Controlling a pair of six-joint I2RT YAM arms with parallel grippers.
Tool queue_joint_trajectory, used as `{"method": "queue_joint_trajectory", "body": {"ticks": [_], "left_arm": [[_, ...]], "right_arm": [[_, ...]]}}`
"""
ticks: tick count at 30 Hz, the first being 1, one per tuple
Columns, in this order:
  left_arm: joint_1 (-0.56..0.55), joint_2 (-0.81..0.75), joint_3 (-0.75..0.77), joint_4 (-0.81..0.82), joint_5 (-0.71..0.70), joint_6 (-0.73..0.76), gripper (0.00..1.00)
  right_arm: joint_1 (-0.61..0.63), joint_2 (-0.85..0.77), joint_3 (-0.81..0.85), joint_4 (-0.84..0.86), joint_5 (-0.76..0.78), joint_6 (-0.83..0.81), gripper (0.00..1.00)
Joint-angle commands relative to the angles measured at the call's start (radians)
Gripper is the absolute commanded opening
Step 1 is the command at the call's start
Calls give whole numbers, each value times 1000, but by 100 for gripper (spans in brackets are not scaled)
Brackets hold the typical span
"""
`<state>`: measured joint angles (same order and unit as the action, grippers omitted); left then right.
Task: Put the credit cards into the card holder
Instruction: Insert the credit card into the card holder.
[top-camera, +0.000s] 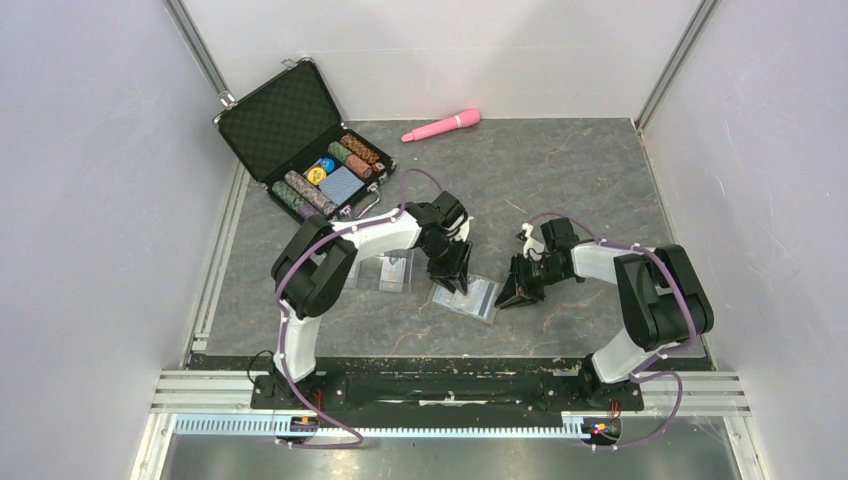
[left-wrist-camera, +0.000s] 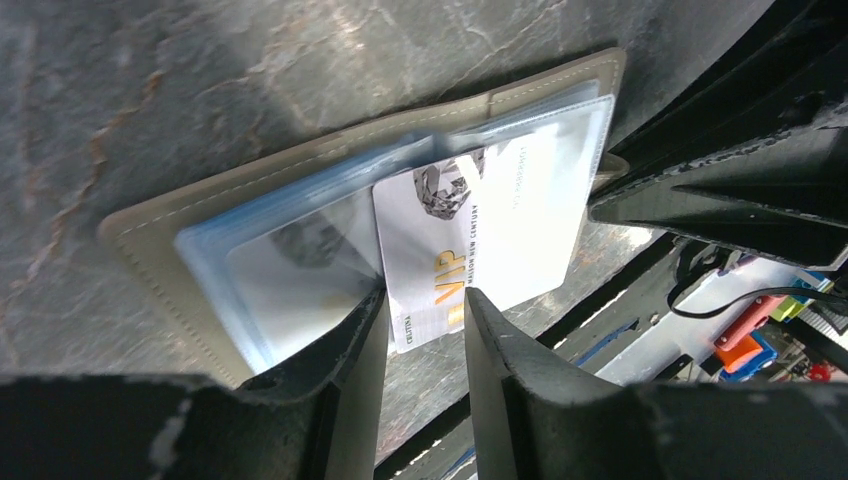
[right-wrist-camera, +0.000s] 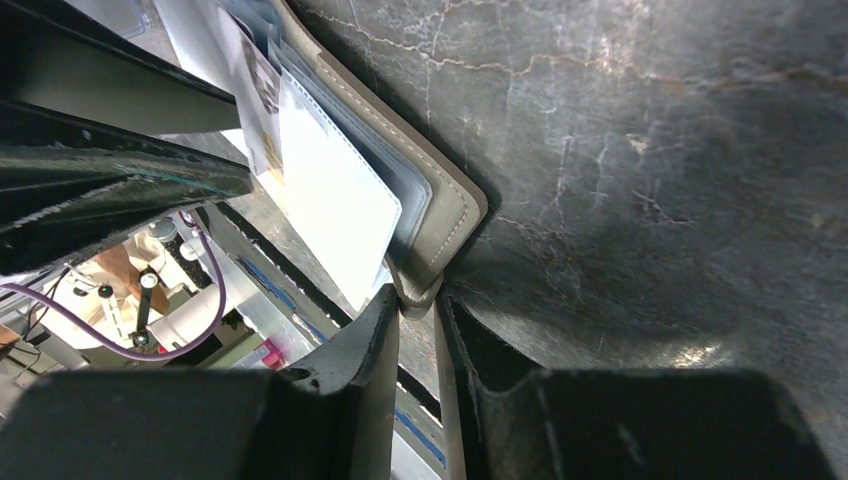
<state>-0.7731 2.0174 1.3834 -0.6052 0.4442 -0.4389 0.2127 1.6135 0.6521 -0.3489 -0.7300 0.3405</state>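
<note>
Over at the far left corner of the table (top-camera: 560, 170) a black case (top-camera: 285, 115) stands open with poker chips (top-camera: 352, 155) and a blue deck (top-camera: 342, 183) inside, and a pink stick-shaped thing (top-camera: 440, 125) lies at the back edge. Nearer, two pale credit cards (top-camera: 397, 272) rest flat on the table, half tucked under the left arm's forearm. The left tool (left-wrist-camera: 422, 300) points down at the middle of the table with its fingers spread, one on each side of the bottom edge of a white card (left-wrist-camera: 480, 220) with gold VIP lettering, not pinching it. That card sits partway in a clear sleeve of the card holder (left-wrist-camera: 250, 185), which lies open on the table between the two arms. Just beside it on the right, the right tool (right-wrist-camera: 418, 300) is pressed together on the holder's snap tab (right-wrist-camera: 420, 290), crowding that edge.
</note>
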Motion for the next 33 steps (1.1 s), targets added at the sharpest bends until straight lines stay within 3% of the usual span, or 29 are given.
{"method": "queue_joint_trajectory", "body": {"ticks": [1,11,18,24,28,33], "left_arm": [[-27,51,33,23,43,28,38],[-52,34,44,121,162,-8,37],[-33,-69,32,18,-52,49,51],[83,-130,-33,21,-65,37,56],[156,-103,-39,-19,-71,61,58],[171,-38,-33,-59,-44,106,59]], "right_arm": [[18,34,6,21,96,-28,21],[23,39,15,26,91,-26,21],[23,16,21,10,113,-39,21],[23,4,26,-12,155,-61,21],[24,9,24,-18,176,-70,12],[23,12,18,-15,178,-71,2]]}}
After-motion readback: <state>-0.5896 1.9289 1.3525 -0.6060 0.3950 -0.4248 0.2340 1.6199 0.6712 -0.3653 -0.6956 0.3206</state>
